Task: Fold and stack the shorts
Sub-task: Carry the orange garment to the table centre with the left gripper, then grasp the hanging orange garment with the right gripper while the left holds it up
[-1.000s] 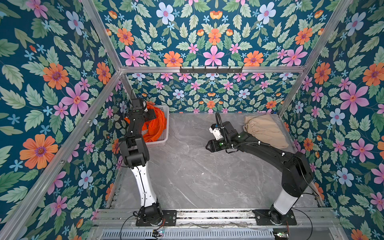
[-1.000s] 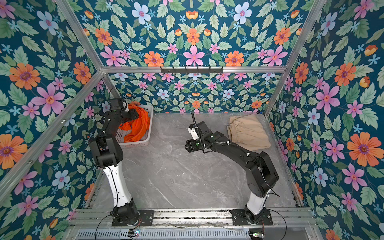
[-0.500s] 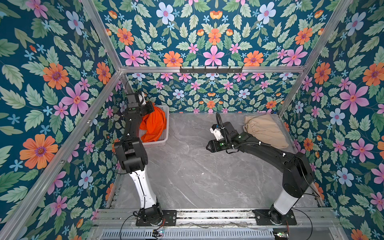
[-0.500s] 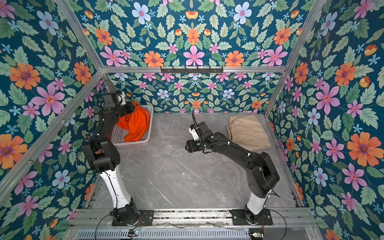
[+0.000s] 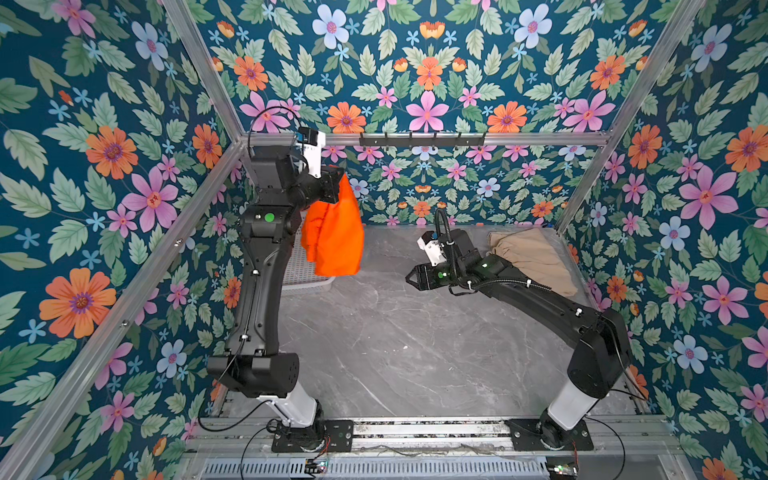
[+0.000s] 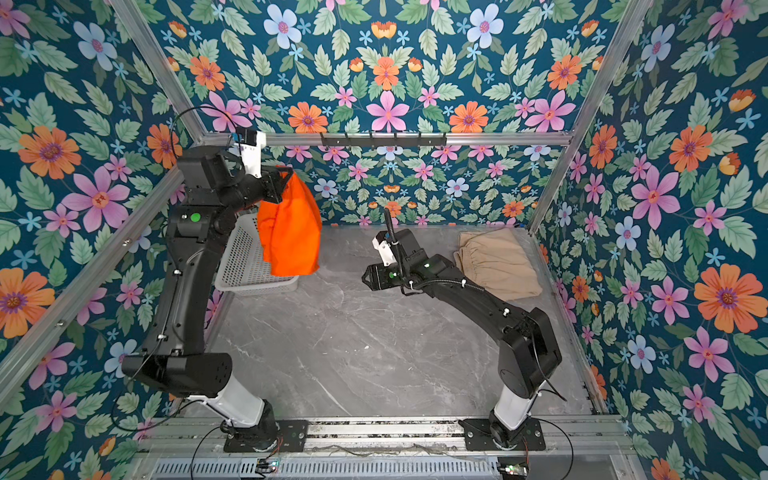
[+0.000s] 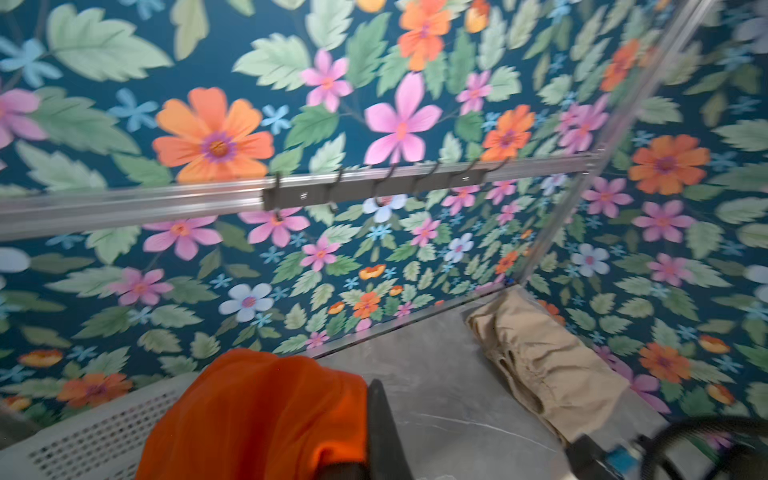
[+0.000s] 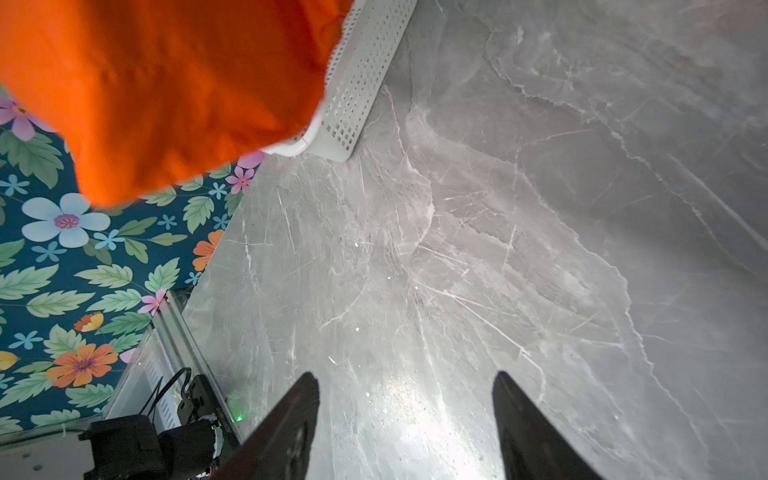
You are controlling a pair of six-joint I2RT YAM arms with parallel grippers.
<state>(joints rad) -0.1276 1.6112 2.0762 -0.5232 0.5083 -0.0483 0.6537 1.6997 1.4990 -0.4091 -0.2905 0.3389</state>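
Note:
The bright orange shorts [image 5: 334,232] [image 6: 291,232] hang bunched in the air above the white basket, with my left gripper [image 5: 338,180] [image 6: 284,176] shut on their top edge, raised high at the back left. In the left wrist view the orange cloth [image 7: 257,415] drapes over one dark finger [image 7: 380,424]. The beige shorts [image 5: 536,257] [image 6: 498,262] [image 7: 540,357] lie folded flat at the back right of the table. My right gripper [image 5: 409,280] [image 6: 365,278] [image 8: 405,386] hovers open over the bare middle of the table, holding nothing.
A white perforated basket [image 5: 305,278] [image 6: 249,266] [image 8: 357,83] stands at the back left under the hanging cloth. A rail with hooks [image 5: 419,139] runs along the back wall. The grey marble tabletop [image 5: 395,353] is walled in by flowered panels.
My left gripper closed on the orange shorts in the basket and lifted them up and a little right. The right arm has risen a little.

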